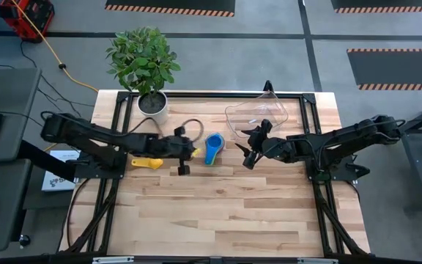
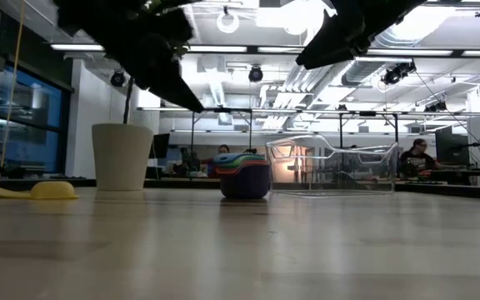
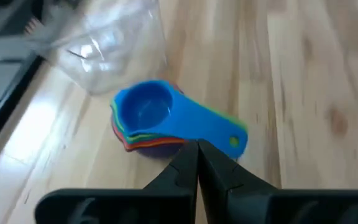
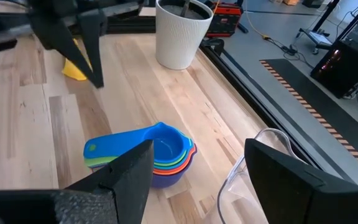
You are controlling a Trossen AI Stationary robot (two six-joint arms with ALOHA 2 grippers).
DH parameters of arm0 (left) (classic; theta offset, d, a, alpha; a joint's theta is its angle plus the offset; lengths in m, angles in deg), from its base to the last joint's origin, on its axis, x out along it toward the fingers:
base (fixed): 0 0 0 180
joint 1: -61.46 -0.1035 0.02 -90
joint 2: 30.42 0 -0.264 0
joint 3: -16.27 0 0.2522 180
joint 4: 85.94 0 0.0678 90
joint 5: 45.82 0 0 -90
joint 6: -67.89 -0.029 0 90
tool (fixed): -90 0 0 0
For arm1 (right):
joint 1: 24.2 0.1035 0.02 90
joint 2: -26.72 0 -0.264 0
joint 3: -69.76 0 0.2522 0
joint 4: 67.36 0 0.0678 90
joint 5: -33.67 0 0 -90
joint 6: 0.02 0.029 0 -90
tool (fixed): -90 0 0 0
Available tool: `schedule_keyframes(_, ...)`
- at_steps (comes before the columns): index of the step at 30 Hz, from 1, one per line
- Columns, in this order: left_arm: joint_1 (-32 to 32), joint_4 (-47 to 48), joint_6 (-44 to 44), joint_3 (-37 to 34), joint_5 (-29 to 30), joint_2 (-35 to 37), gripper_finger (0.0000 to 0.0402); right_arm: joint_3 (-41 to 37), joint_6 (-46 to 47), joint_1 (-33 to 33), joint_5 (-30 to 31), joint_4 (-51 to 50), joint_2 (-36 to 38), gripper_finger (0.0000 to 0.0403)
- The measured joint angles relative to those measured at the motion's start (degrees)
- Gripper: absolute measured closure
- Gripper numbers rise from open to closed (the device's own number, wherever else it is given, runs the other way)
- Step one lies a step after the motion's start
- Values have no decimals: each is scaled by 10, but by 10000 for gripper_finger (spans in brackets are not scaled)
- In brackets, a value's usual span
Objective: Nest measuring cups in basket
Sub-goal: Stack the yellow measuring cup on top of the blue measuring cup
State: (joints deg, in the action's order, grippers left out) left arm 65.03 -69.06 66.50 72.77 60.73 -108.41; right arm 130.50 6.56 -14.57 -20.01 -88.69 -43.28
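Observation:
A nested stack of measuring cups [image 1: 212,149], light blue on top with orange, red and dark ones below it, stands on the table [image 3: 146,118] [image 4: 157,155] [image 2: 244,175]. One yellow cup [image 1: 146,163] lies apart, toward the left edge [image 2: 44,190]. The clear basket [image 1: 258,116] stands on the table behind the stack [image 2: 332,167]. My left gripper [image 1: 193,152] is shut and hovers just left of the stack's handle [image 3: 196,152]. My right gripper [image 1: 246,147] is open, raised to the stack's right [image 4: 197,171].
A white pot [image 1: 152,104] with a green plant stands at the far left of the table [image 4: 179,34]. Bare wood lies toward the near edge [image 1: 226,213]. People sit in the room behind the table [image 2: 419,158].

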Motion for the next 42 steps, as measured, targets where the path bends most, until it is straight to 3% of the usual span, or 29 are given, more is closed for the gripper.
schedule_keyframes(5,11,-186,40,-135,2,53,401,0,0,0,-1,-4,0,160)
schedule_keyframes(9,17,-226,57,-186,2,78,401,0,-1,0,0,-4,0,160)
schedule_keyframes(42,17,-240,58,-191,9,81,402,0,-1,-10,-10,1,0,160)
